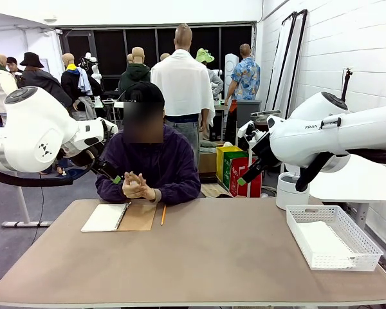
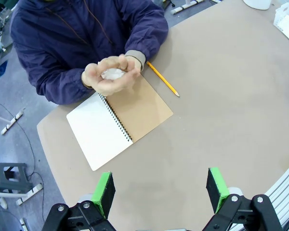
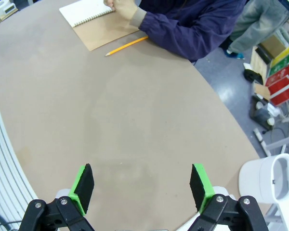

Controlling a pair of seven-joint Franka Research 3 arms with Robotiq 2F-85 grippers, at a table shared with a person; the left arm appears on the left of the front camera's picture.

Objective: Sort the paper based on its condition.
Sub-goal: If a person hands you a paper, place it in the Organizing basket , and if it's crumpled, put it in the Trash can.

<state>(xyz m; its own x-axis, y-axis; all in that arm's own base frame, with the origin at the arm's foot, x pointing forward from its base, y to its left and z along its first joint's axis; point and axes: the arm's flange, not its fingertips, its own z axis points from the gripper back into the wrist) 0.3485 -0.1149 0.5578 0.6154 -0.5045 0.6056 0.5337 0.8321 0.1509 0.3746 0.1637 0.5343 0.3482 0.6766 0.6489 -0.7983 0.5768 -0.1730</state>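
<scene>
The person at the far side presses a crumpled white paper (image 2: 113,74) into a ball between both hands (image 1: 136,185), just above an open spiral notebook (image 2: 105,129) with a brown cover. A flat white sheet (image 1: 323,239) lies in the white basket (image 1: 362,257) at the table's right. My left gripper (image 2: 159,190) hovers open high over the table's left part, with nothing between its green pads. My right gripper (image 3: 142,185) also hangs open and empty above the table's right half. In the front view both grippers (image 1: 116,177) (image 1: 243,179) are raised on either side of the person.
A yellow pencil (image 1: 163,214) lies to the right of the notebook (image 1: 119,217). A white bin (image 1: 291,190) stands on the table behind the basket. The bare tan tabletop (image 1: 206,257) spreads between notebook and basket.
</scene>
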